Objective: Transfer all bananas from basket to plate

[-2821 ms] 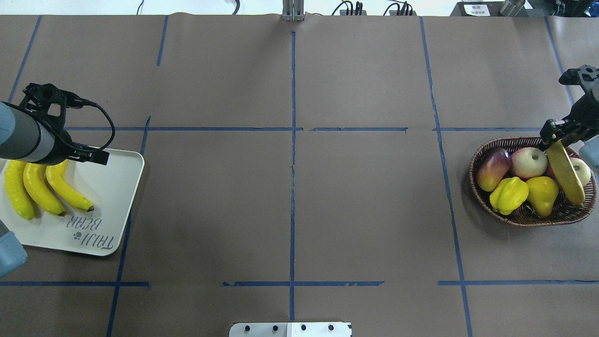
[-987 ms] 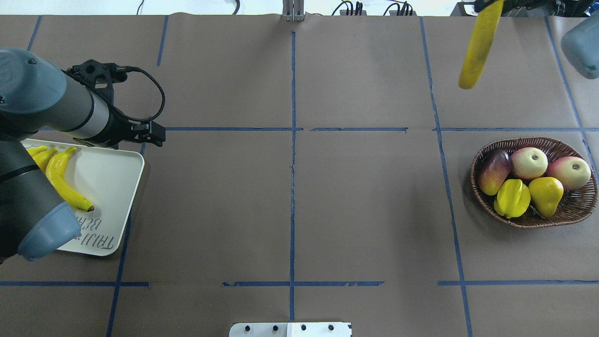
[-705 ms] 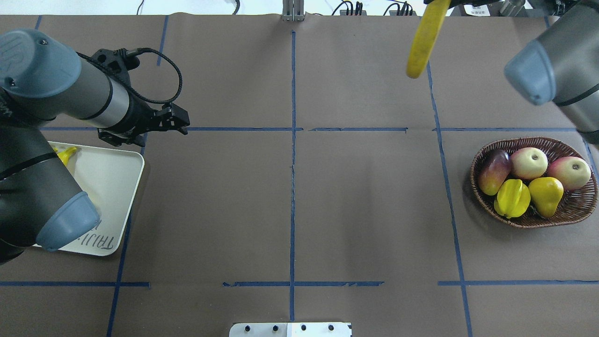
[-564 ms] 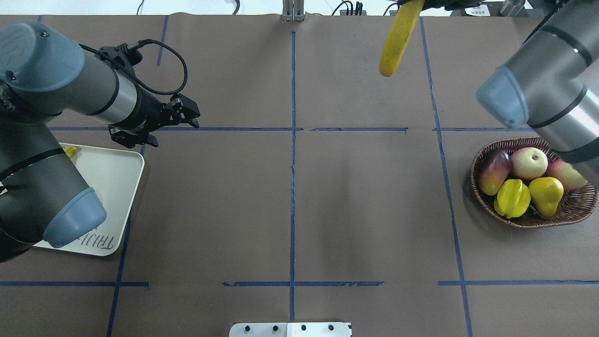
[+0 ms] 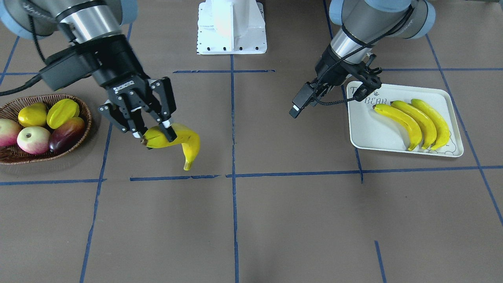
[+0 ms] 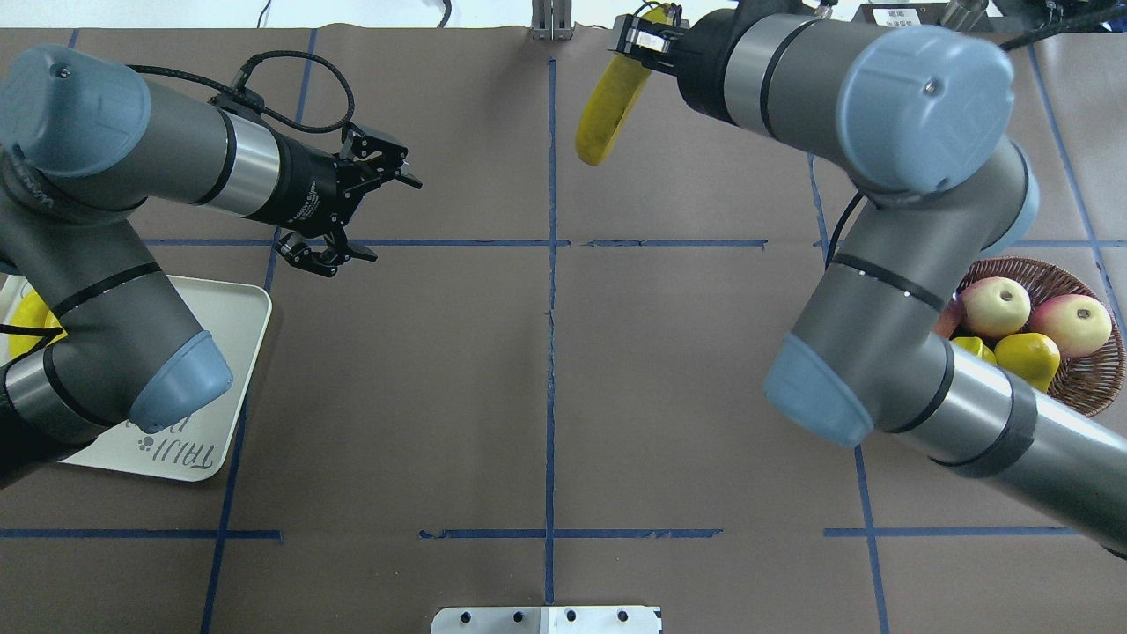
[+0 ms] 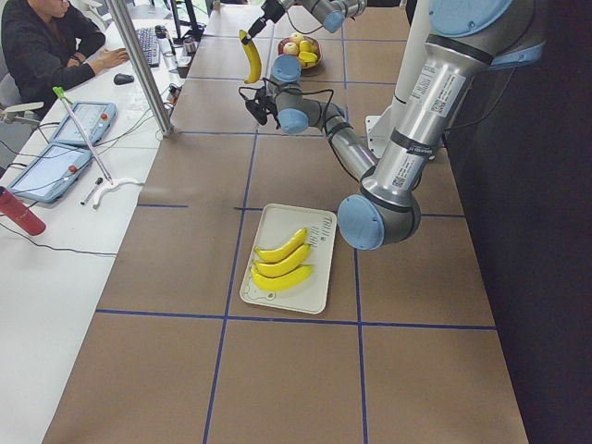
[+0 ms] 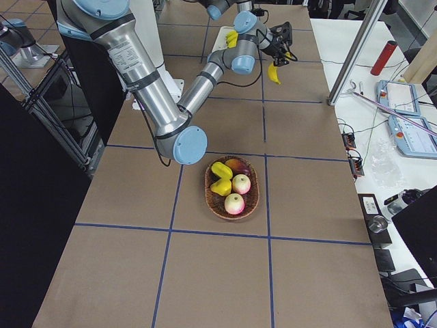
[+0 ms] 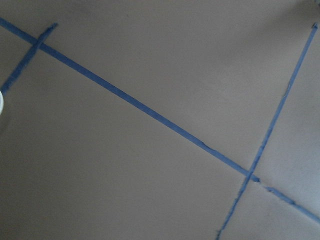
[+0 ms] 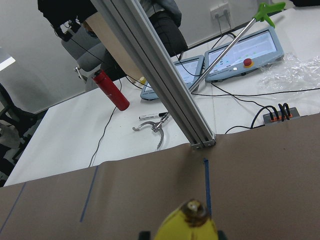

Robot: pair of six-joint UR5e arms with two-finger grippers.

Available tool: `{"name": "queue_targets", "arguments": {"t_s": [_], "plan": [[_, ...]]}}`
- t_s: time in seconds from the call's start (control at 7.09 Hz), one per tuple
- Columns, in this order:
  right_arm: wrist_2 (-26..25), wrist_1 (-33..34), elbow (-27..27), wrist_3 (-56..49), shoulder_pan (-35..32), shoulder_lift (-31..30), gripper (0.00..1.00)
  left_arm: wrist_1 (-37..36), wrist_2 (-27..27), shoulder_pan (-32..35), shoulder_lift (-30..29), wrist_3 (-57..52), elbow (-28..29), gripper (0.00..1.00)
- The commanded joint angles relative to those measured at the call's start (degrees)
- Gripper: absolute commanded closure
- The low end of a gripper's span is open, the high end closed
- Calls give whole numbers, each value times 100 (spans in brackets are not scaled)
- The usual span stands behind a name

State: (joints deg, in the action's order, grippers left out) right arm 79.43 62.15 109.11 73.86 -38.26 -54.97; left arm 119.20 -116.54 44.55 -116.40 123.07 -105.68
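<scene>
My right gripper [image 5: 155, 133] is shut on a yellow banana [image 5: 181, 142] and holds it in the air; in the overhead view the gripper [image 6: 647, 37] and the banana [image 6: 609, 106] are over the table's far middle. The banana's tip shows low in the right wrist view [image 10: 192, 220]. Three bananas [image 5: 410, 120] lie side by side on the pale plate [image 5: 371, 131]. My left gripper [image 6: 394, 220] is open and empty, to the right of the plate [image 6: 224, 343]. The wicker basket [image 5: 87, 118] holds other fruit; no banana shows in it.
The basket [image 6: 1096, 387] holds apples [image 6: 995, 305], a mango [image 5: 67, 133], a starfruit [image 5: 62, 112] and a yellow pear [image 6: 1026, 357]. An aluminium post [image 6: 550, 18] stands at the far edge. An operator [image 7: 46, 42] sits with tablets beyond it. The left wrist view shows only taped paper.
My right arm has lifted the banana out of the basket and carried it leftward along the far side. My left arm has swung right, away from the plate, its gripper open.
</scene>
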Motion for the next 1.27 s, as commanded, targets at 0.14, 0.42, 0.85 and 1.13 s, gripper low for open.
{"name": "queue_targets", "arguments": {"t_s": [0.14, 0.42, 0.85, 1.13], "plan": [[-1892, 17, 58, -65, 1204, 198, 100, 209, -9, 1, -356, 1356, 65, 0], [-2307, 17, 58, -74, 1548, 268, 100, 279, -9, -8, -497, 1570, 144, 0], [-2642, 26, 49, -73, 1883, 452, 100, 306, -9, -113, -717, 1597, 390, 0], [-2652, 26, 40, -74, 1910, 479, 100, 499, 0, -288, -708, 1597, 391, 0]]}}
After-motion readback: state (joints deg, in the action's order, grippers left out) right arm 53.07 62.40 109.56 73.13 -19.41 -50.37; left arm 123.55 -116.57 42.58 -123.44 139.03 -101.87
